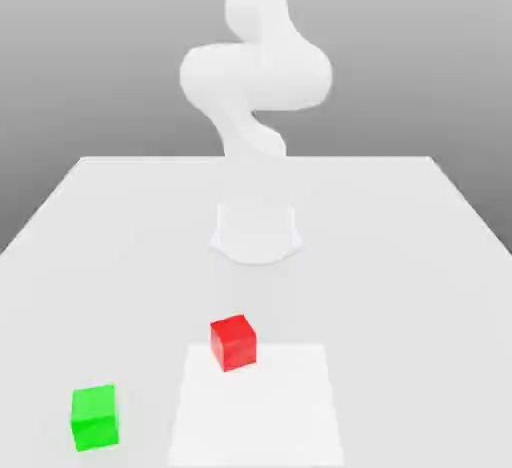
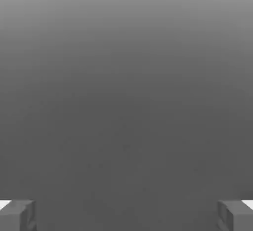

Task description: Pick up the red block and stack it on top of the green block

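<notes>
The red block (image 1: 233,343) sits on the white table (image 1: 400,256), in front of the arm's base. At the near corner on the exterior view's left, well apart from the red one, lies the green block (image 1: 95,417). Seen from the hand view, my gripper (image 2: 126,216) is open. Its grey fingertips (image 2: 20,216) stand wide apart with nothing between them, against a plain grey background. The arm (image 1: 255,76) rises from its base and leaves the exterior view at the top, far above both blocks.
The round arm base (image 1: 256,231) stands mid-table behind the red block. A brighter white square patch (image 1: 270,411) lies on the table's near part, and the red block rests on its back edge.
</notes>
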